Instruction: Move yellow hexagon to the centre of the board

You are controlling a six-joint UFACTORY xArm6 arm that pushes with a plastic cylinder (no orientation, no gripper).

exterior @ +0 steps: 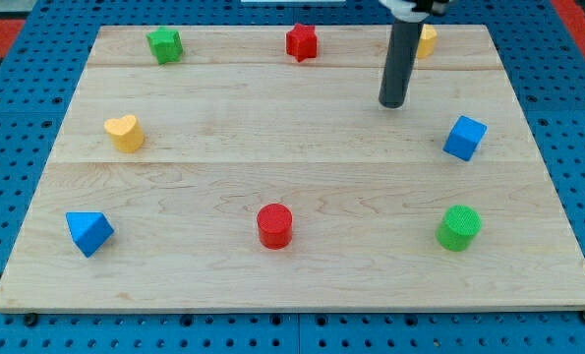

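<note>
Tip (393,103) of upright dark rod on board (292,147), no jaws to tell; just near-left of yellow hexagon (427,40), half hidden behind rod.

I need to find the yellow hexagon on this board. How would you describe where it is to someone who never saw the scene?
Start at the wooden board and go to its top edge, towards the view's right corner. There the yellow hexagon sits half hidden behind the dark rod, up and to the right of my tip. The other yellow block, the yellow heart, lies far off on the view's left.
</note>
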